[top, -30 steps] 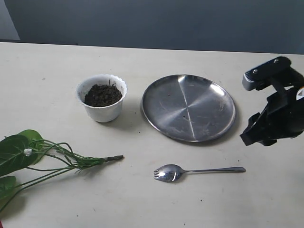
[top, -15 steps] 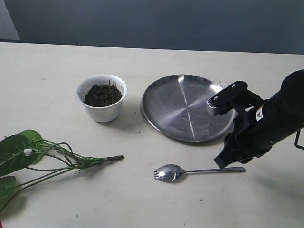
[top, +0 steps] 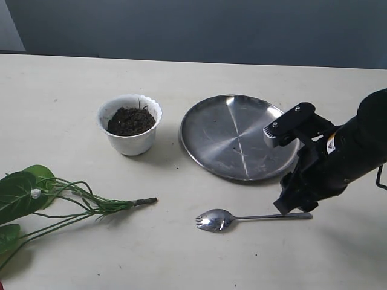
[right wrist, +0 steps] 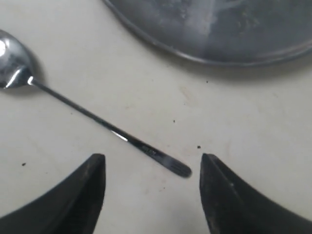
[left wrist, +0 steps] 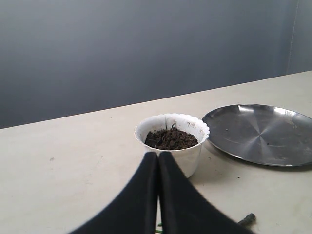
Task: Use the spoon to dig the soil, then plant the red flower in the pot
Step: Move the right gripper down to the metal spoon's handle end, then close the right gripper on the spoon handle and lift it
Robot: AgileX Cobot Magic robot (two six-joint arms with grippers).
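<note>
1. From where I stand, the job is at its very first step: getting hold of the spoon (top: 251,217). No digging has begun, and the soil (top: 131,120) sits undisturbed in the pot (top: 130,125).

2. The spoon lies flat on the tabletop (top: 72,90), just in front of the steel plate (top: 240,136), its bowl pointing toward the flower side and its handle tip toward the right arm.

3. The right claw (right wrist: 152,187) hangs over that handle tip, spread wide, holding nothing. In the right wrist view the two dark fingers (right wrist: 85,187) stand either side of the handle end, with the end sitting between them and clear of both.

4. The left claw (left wrist: 158,163) is pressed shut with nothing between its tips, held well back from the pot and pointing nearly level toward it.

5. The red flower (top: 66,202) lies on the tabletop at the front left, well apart from the spoon, stem tip pointing toward the middle. Only leaves and stems show; the blooms are out of frame.

6. Next, I'd judge, the right claw needs to drop to the tabletop and close across the slim handle. It is thin and lies flat, so a shallow or off-centre pinch could let it skid or pivot away.
</note>
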